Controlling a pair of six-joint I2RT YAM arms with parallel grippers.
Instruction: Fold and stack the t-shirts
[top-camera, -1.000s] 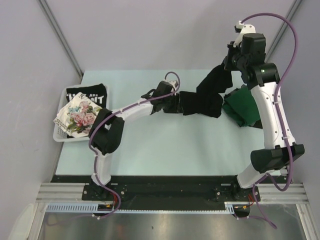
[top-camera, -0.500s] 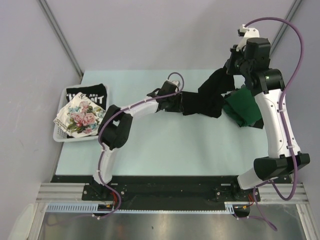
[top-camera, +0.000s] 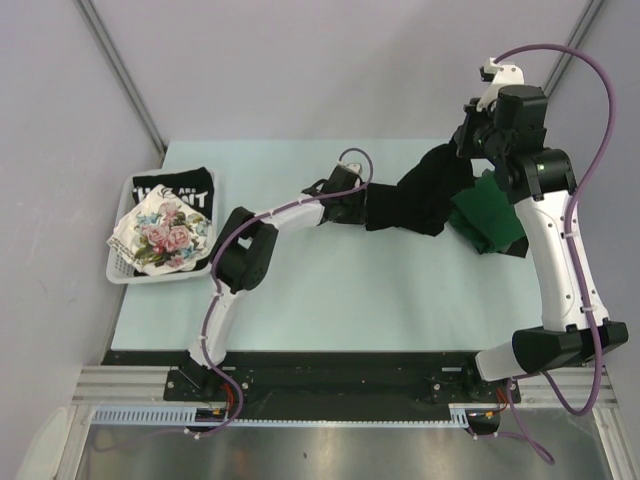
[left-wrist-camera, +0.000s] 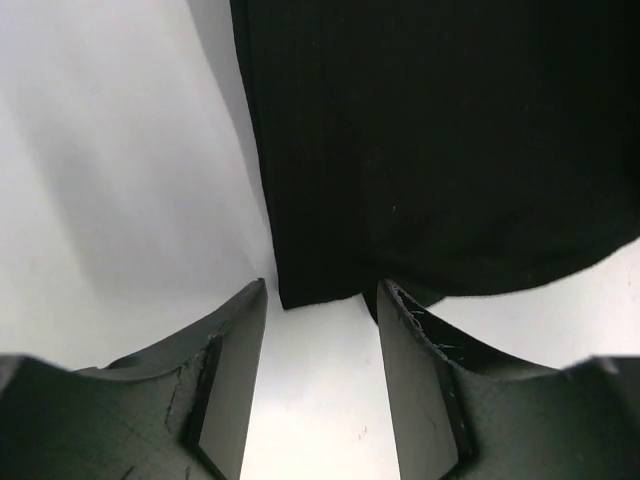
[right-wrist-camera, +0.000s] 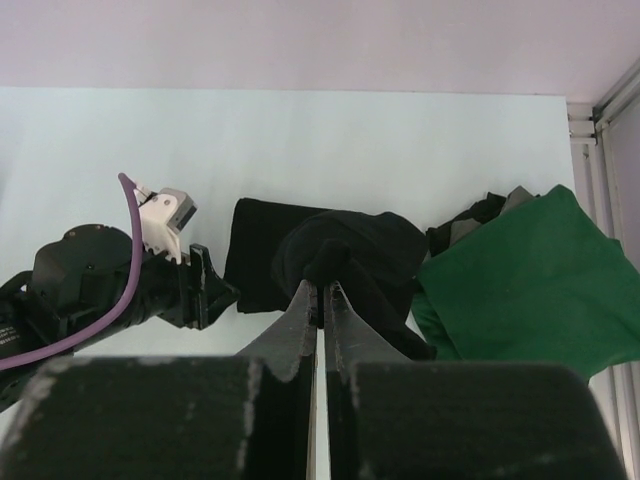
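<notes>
table (top-camera: 330, 290) carried the big black t-shirt (top-camera: 405, 205) at its far right, beside the dark green t-shirt (top-camera: 490, 222), one end raised, probably so the cloth could stretch for folding. the right gripper (right-wrist-camera: 321, 288) was pinched tight on that end; the left gripper (left-wrist-camera: 323, 292) stood half open at the hem, holding nothing.

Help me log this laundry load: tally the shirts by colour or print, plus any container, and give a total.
Plain black t-shirt: 1
Dark green t-shirt: 1
Dark garment under the green t-shirt: at least 1
Black t-shirt with white lettering: 1
White floral t-shirt: 1
White basket: 1
Total: at least 6 things, 4 t-shirts, at least 1 other dark garment and 1 basket
</notes>
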